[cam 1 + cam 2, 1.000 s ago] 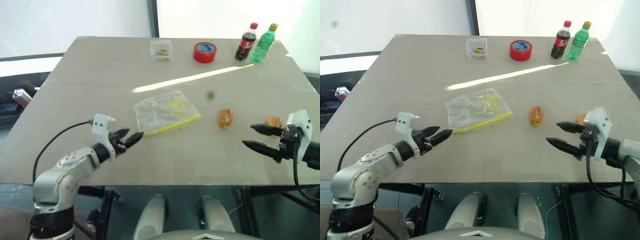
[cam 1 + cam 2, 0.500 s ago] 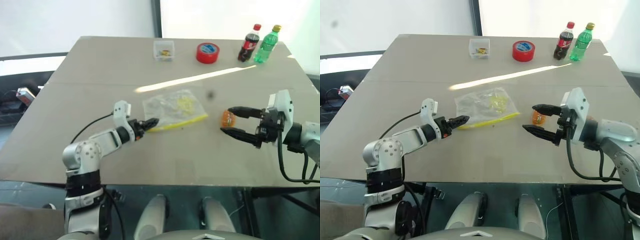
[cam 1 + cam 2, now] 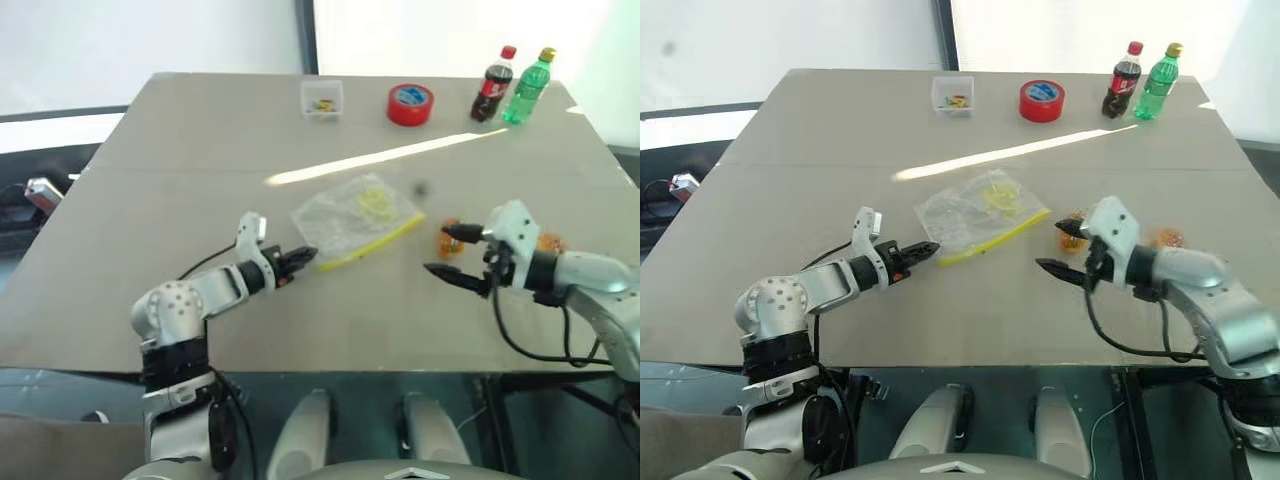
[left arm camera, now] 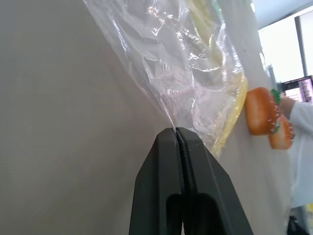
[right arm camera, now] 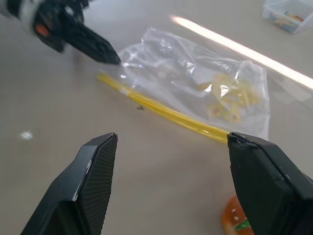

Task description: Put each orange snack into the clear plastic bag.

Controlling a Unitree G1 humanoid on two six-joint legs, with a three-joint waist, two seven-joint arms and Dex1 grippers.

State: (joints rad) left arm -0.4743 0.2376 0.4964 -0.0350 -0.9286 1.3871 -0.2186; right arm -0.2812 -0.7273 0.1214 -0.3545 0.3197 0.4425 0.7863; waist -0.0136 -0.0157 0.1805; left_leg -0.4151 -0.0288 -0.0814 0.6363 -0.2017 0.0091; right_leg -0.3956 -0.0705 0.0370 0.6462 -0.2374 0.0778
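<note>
In the left eye view, the clear plastic bag [image 3: 357, 213] lies on the grey table [image 3: 180, 190], its yellow strip toward the robot. The left gripper [image 3: 305, 257] has its two black fingers pressed together at the bag's near-left corner. The right gripper [image 3: 447, 252] stands wide apart, one finger reaching across the near orange snack [image 3: 450, 236] and hiding much of it. The far orange snack [image 3: 548, 243] is partly covered by the right wrist housing. At the far edge stand a small clear box [image 3: 322, 100], a red tape roll [image 3: 410, 104], a cola bottle [image 3: 492, 85] and a green bottle [image 3: 527, 87].

The right eye view shows the same layout; the near snack there shows above and below the upper finger.

In the left wrist view, the closed fingers pinch a thin edge of the bag's film. Beyond the bag both snacks sit close together, one overlapping the other. A white sleeve [image 4: 301, 161] is cut off at the frame edge.

In the right wrist view, the spread fingers frame the bag, and the left gripper's tip touches its corner. One snack is cut off at the frame edge, beside one finger.
</note>
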